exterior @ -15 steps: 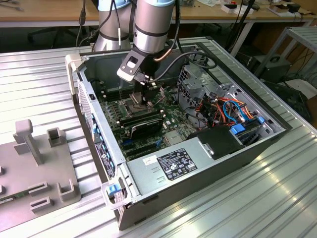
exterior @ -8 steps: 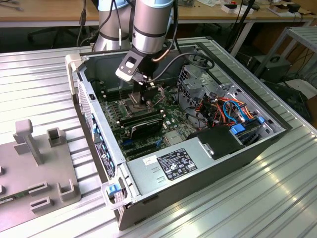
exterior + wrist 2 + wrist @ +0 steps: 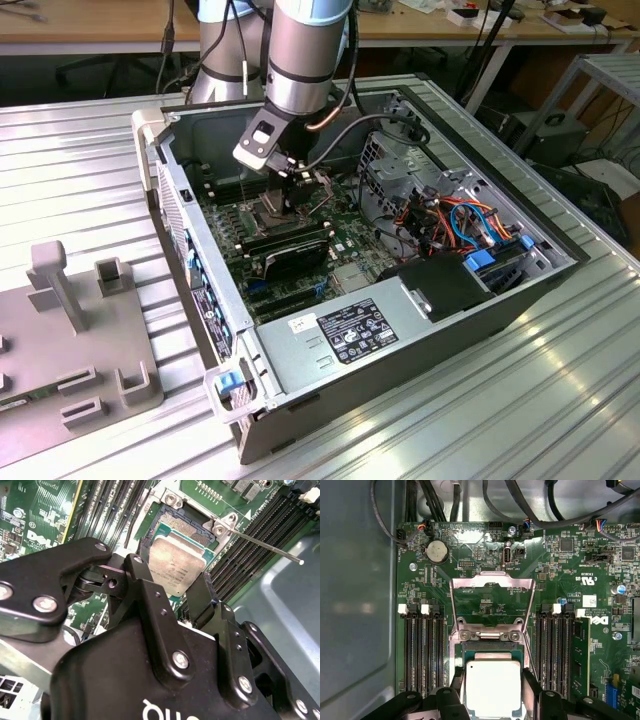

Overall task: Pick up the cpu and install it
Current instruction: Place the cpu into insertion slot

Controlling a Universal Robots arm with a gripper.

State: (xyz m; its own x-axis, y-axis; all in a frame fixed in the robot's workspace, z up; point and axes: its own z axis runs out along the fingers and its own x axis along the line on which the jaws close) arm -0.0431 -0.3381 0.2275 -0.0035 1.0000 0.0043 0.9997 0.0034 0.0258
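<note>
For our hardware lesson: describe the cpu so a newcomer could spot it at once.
Inside the open computer case, find the green motherboard. Between its banks of black memory slots sits the socket, its hinged metal frame open. The cpu is the small flat square held over it in the gripper, alone in having a dull-grey metal top.

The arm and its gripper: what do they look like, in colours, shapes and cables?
The arm is a silver-grey tube with a light blue band at the joint. A pale box with a black face sits at its wrist, and black cables loop beside it. The gripper is black: thick link plates joined by silver screws, white lettering on the body.
</note>
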